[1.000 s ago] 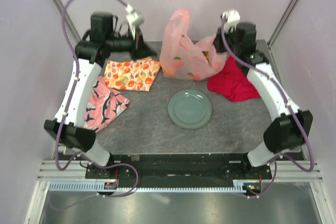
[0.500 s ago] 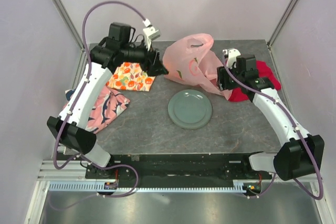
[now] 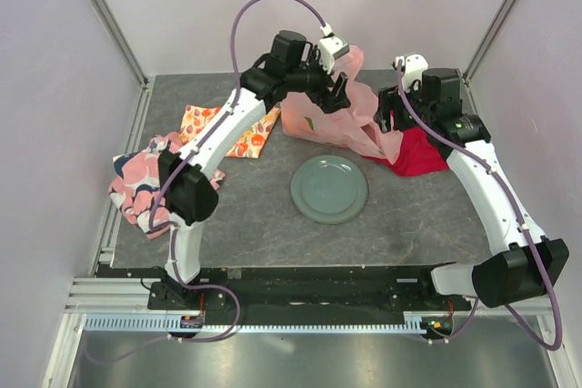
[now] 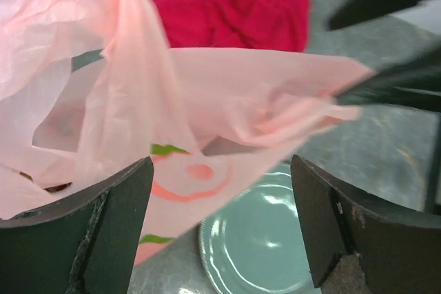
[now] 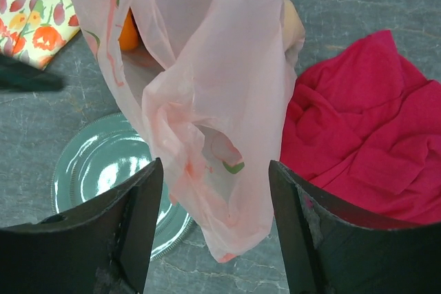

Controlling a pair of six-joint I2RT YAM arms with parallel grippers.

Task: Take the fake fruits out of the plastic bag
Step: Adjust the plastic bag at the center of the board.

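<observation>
The pale-pink plastic bag (image 3: 332, 120) lies slumped at the back of the table, between the two arms. My left gripper (image 3: 341, 90) hovers over its top, open; in the left wrist view the bag (image 4: 207, 101) spreads in front of the wide-apart fingers (image 4: 103, 239). My right gripper (image 3: 391, 117) is at the bag's right end, open. A loop of the bag (image 5: 220, 122) hangs loose between its fingers (image 5: 313, 239). An orange fake fruit (image 5: 127, 36) and a yellowish one (image 5: 293, 25) show through the film. Other fruits are hidden.
A green plate (image 3: 329, 188) sits in front of the bag. A red cloth (image 3: 420, 154) lies under the right gripper. A fruit-printed cloth (image 3: 227, 129) lies to the left, and a pink-and-navy cloth (image 3: 141, 179) at the left edge.
Both grippers have gone from shut to open. The left arm swung right from over the printed cloth to the bag. The bag sank from upright to slumped.
</observation>
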